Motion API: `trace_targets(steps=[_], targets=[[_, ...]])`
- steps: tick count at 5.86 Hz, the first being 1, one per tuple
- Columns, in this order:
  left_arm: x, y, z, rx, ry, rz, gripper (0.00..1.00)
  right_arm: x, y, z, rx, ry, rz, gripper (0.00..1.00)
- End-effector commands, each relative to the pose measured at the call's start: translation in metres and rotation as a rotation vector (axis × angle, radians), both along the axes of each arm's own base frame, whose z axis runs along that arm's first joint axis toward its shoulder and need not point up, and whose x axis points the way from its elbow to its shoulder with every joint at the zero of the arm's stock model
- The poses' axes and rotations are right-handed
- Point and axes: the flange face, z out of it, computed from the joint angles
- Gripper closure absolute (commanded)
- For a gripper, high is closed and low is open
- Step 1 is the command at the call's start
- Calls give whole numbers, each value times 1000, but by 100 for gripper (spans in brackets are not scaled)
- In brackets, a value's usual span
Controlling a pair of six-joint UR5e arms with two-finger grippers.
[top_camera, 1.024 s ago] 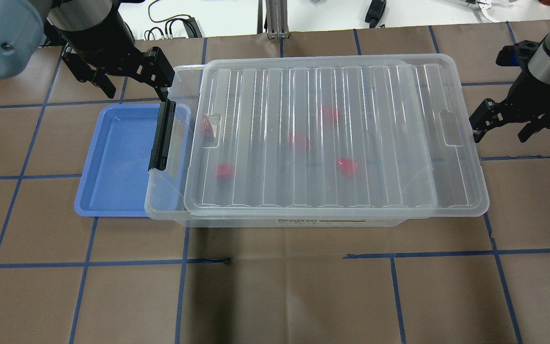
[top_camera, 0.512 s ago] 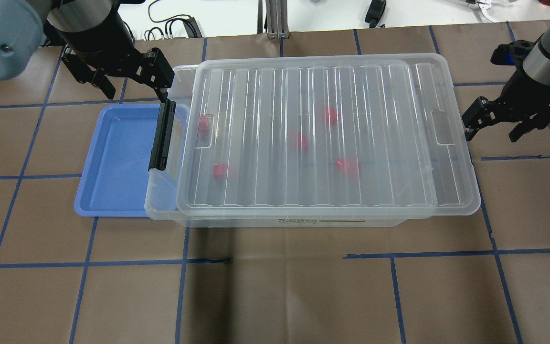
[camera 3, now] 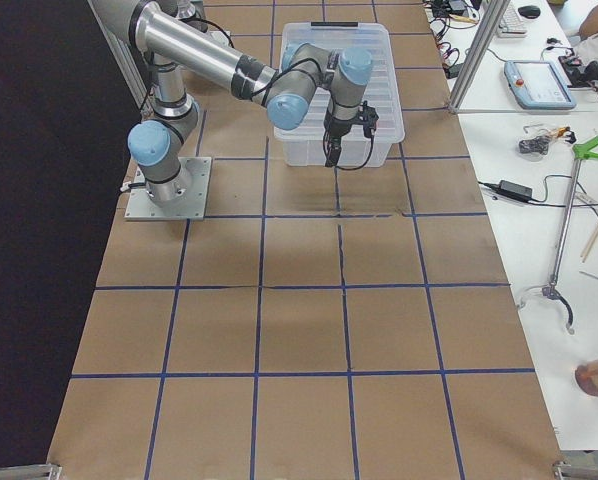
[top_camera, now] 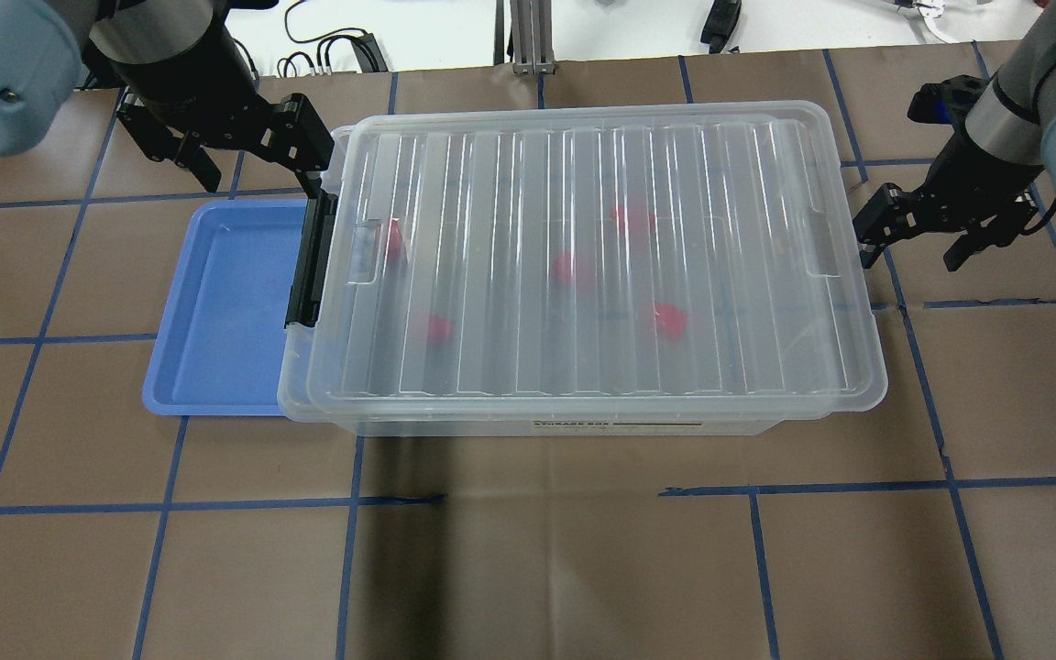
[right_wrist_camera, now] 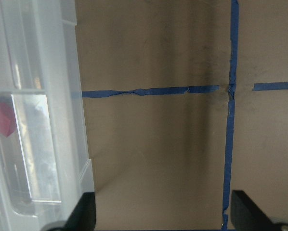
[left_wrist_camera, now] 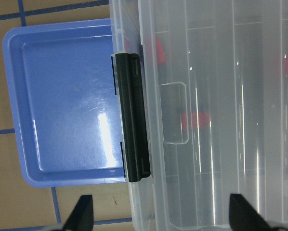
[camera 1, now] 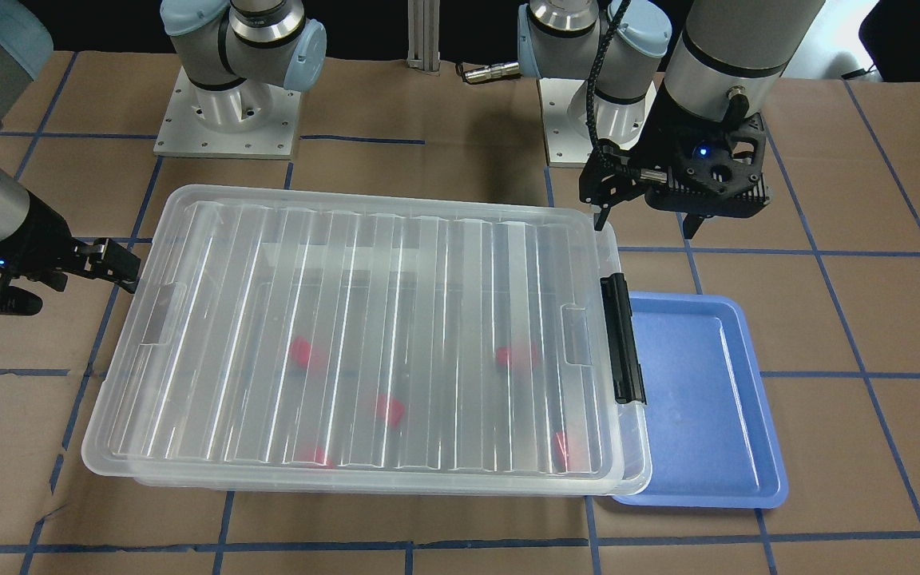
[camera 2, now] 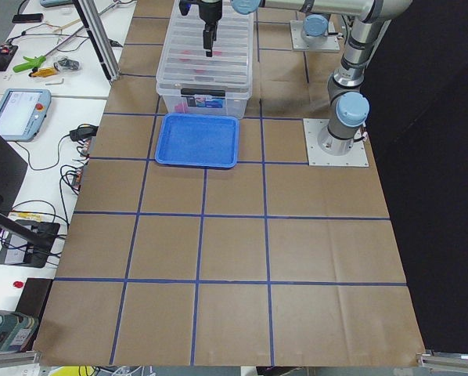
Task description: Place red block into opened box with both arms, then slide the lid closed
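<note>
The clear box [top_camera: 583,425] stands mid-table with its black latch [top_camera: 312,261] at the left end. The ridged lid [top_camera: 510,183] lies on top and covers nearly all of it, leaving a narrow strip by the latch. Several red blocks lie inside under the lid. My right gripper [top_camera: 915,242] is open at the lid's right short end, and one of its fingers [camera 1: 113,267] is against the lid's edge. My left gripper [top_camera: 258,151] hangs open over the box's far left corner, holding nothing.
An empty blue tray [top_camera: 221,312] sits against the box's latch end, partly under its rim. Brown paper with blue tape lines covers the table. Cables and tools lie on the white bench past the far edge.
The lid has slid left over the box, towards the latch. My right gripper has moved left along with the lid's right end. The left arm has stayed put.
</note>
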Motion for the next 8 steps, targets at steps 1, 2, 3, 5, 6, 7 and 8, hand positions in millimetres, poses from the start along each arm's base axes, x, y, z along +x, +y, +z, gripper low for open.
trace_targets(steps=[1,2,3,5,6,7,8], targets=[[0,0,0,0,0,0,2,8,0,0,-1,-7,4,0],[0,1,1,-1,0,0,2,10,-1,0,-5,-18,2,0],[1,1,1,-1,0,1,2,10,-1,0,-5,-20,2,0],[2,2,2,-3,0,3,2,9,-4,14,-34,-10,1,0],[1,2,2,-4,0,1,2,17,-1,54,-73,12,18,0],[1,2,2,-4,0,1,2,23,0,88,-49,10,-15,0],[1,2,2,-4,0,1,2,42,1,122,-26,8,-20,0]])
